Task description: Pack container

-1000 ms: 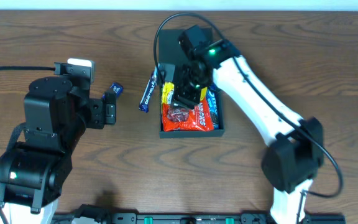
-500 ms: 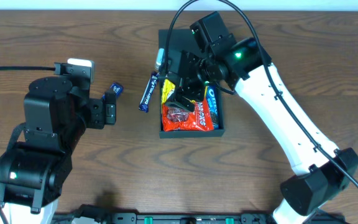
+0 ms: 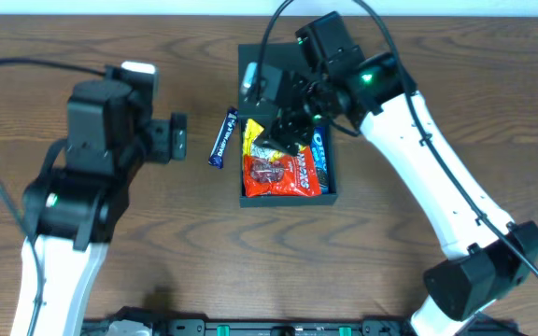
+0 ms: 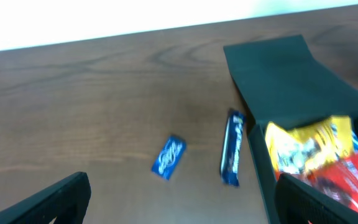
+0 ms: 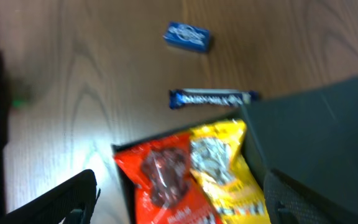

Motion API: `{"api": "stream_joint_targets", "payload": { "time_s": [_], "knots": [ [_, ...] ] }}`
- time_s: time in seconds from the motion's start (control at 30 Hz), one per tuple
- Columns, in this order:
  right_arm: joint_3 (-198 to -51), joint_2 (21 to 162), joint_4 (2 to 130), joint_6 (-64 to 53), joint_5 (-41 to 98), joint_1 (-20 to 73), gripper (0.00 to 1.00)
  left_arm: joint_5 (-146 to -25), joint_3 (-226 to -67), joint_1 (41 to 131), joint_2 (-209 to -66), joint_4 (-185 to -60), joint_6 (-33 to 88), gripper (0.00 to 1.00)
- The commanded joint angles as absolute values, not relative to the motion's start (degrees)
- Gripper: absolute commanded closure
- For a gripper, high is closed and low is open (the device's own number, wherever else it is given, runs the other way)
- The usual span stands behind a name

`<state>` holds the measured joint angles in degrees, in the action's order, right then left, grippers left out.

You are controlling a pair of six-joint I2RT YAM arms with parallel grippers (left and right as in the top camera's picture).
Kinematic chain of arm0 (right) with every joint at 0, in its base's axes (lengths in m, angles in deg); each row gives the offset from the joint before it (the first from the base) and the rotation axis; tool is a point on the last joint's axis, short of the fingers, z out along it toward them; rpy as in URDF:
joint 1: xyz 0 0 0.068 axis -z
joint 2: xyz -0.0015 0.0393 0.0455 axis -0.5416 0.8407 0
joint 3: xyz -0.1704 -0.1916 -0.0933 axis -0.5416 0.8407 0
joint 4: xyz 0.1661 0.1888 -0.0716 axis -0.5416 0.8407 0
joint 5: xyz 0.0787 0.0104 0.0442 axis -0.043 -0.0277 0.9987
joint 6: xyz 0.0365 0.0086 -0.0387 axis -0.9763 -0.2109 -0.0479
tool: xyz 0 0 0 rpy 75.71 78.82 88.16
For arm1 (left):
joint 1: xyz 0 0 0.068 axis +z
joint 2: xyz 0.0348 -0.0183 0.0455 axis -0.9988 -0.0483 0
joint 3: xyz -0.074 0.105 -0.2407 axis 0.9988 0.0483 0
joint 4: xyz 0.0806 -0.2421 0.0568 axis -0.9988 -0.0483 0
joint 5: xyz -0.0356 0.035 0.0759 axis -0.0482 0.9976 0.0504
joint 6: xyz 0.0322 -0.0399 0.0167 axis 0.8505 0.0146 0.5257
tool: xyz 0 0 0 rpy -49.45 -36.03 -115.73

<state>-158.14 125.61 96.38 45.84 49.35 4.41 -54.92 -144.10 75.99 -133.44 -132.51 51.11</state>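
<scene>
1. a matte, dark teal-green square box (image 3: pixel 288 199) with a flat hinged lid is seen open near the middle of a brown wood-grain table (image 3: pixel 157 252).
2. a long dark blue bar (image 3: pixel 222 140) lies just beside its left wall; a small blue sweet (image 4: pixel 168 157) lies further left.
3. a glossy red packet (image 3: pixel 283 177), a yellow packet (image 5: pixel 229 186) and a blue packet (image 3: pixel 319 157) are packed inside.
4. the left gripper (image 4: pixel 182 183) is spread wide and empty; the right gripper (image 5: pixel 179 180), over the box, is spread wide with nothing held.
</scene>
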Motion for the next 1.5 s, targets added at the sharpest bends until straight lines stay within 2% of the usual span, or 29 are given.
{"api": "stream_joint_targets", "payload": {
  "time_s": [0.0,0.3,0.7,0.73,1.13,1.47],
  "knots": [
    [-158.95,124.83,96.38,44.09,49.04,7.45,0.15,-55.25,-145.39,76.4,-138.4,-129.8,53.67,0.05],
    [-158.95,124.83,94.22,44.16,48.82,14.64,0.13,-55.32,-145.39,76.4,-153.61,-122.66,56.14,0.05],
    [-158.95,124.83,86.48,44.14,48.85,22.31,0.07,-66.84,-145.37,76.29,-167.19,-126.61,56.16,0.0],
    [-158.95,124.83,86.48,44.14,48.87,22.75,0.07,-66.84,-145.37,76.29,-168.13,-127.68,56.18,0.05],
    [-158.95,124.85,85.76,43.94,48.82,23.73,0.05,-70.29,-145.28,76.07,-174.14,-130.63,56.4,0.1],
    [-158.95,124.83,82.79,40.49,48.5,23.84,0.02,-69.72,-144.25,73.67,-174.22,-127.47,57.8,0.24]
  ]
}}
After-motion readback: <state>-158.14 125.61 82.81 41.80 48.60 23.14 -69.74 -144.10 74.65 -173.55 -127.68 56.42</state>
